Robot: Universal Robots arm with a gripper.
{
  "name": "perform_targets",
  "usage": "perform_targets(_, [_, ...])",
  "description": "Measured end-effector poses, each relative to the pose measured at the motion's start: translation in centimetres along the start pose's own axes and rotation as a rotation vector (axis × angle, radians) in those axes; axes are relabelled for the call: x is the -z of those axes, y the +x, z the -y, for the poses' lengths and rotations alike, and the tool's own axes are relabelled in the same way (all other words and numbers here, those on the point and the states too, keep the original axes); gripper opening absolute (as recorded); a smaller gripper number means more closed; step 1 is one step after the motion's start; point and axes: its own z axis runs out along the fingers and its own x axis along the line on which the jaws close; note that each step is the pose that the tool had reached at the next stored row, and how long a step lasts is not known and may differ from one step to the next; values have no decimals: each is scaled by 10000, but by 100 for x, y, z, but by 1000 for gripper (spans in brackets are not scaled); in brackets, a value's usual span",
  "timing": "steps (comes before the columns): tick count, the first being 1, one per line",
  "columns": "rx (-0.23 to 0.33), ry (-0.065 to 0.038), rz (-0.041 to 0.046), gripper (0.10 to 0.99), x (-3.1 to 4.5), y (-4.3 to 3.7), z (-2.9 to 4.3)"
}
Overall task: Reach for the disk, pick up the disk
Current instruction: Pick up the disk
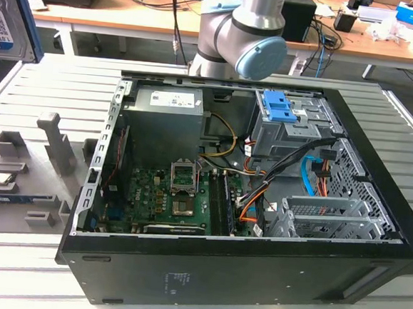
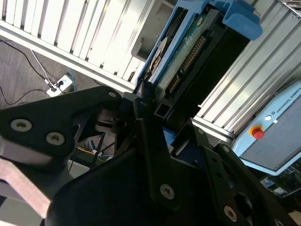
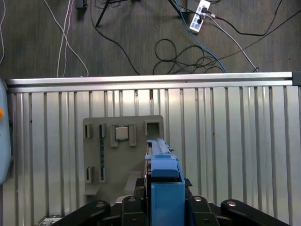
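Though the open computer case [image 1: 254, 273] takes up most of the slatted bench [image 1: 47, 85], the thing to watch is off at the exterior view's left. There, in the upper corner, the disk [image 1: 4, 17] hangs clear of the bench with its label face turned to the camera, well away from the arm [image 1: 248, 36]'s big joint behind the case.

In the first wrist view the disk stands on edge, one blue rail [image 3: 164, 174] toward the camera. It is above the grey holder tray [image 3: 94, 141] and well apart from it, and a small processor chip [image 3: 122, 133] sits in one of the tray's pockets.

The hand [image 2: 150, 101] is drawn in narrow and holds the disk. In the second wrist view its black fingers [image 2: 148, 136] meet the drive at one short end, with the circuit-board side and a row of connector pins showing beyond them.

I'd judge it a stiff metal slab, weighty for its bulk, with smooth faces that could slip. It should not bend, but it would take a knock badly, and the bare board and pins are the tender parts. The rails and solid frame edges look the safest places to take hold. Gripped by one end like this, most of its weight hangs out past the fingers, so it may want to pivot.
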Motion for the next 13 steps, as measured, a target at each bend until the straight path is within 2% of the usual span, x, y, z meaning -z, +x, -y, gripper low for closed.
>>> perform_targets(13, [0, 0, -1, 365, 11, -7, 253])
